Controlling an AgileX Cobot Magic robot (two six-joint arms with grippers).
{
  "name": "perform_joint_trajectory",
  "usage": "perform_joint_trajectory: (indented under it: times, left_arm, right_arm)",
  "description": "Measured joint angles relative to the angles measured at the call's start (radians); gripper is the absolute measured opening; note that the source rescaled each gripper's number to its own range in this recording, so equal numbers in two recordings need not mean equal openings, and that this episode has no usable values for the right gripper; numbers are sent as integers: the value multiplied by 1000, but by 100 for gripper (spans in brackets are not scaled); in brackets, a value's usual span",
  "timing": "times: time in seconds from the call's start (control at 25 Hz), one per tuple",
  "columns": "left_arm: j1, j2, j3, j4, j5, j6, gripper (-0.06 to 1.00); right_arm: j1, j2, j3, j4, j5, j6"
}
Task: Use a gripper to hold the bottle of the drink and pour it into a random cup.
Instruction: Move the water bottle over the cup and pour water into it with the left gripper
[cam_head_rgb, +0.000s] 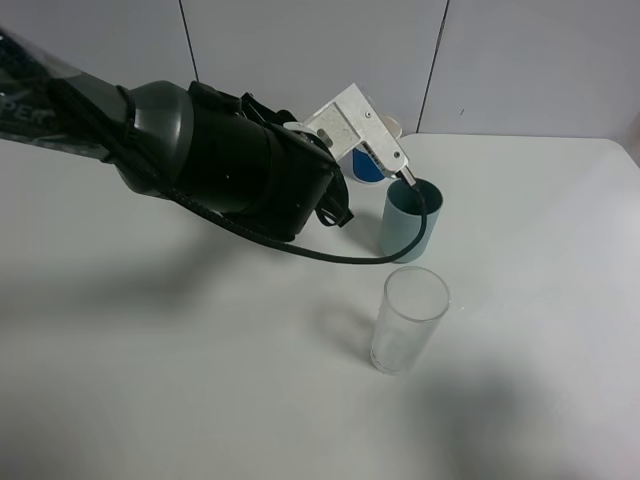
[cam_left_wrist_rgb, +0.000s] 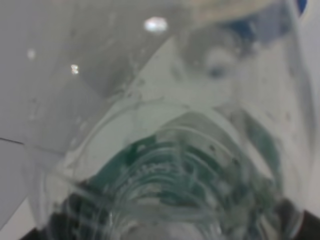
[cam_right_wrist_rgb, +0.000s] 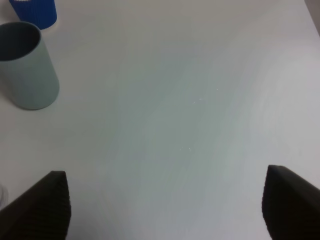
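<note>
The pour is in hand: the left tool (cam_head_rgb: 385, 152) hangs over the grey-teal cup (cam_head_rgb: 405, 228), its tip at the rim, pinching the bottle of the drink (cam_left_wrist_rgb: 170, 165), which fills the left wrist view between dark pads. From the high camera the bottle is hidden behind the tool, and no stream shows. The right tool (cam_right_wrist_rgb: 165, 210) is spread wide above the counter (cam_head_rgb: 200, 400), holding nothing. Next, I judge, comes a steady tilt, neck over the cup, away from the clear glass (cam_head_rgb: 408, 320)
</note>
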Motion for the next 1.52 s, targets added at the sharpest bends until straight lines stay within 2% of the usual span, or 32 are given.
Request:
perform_joint_trajectory:
  times: [0.4, 0.64, 1.12, 1.52]
  left_arm:
    - [-3, 0, 0, 3, -13, 26, 0]
    - [-24, 3, -1, 68, -85, 26, 0]
    - [-25, 90, -20, 118, -109, 25, 0]
    - [-39, 128, -63, 212, -141, 37, 0]
  right_arm:
    - [0, 0, 0, 0, 0, 0]
    - [0, 0, 0, 0, 0, 0]
    - [0, 0, 0, 0, 0, 0]
    - [0, 0, 0, 0, 0, 0]
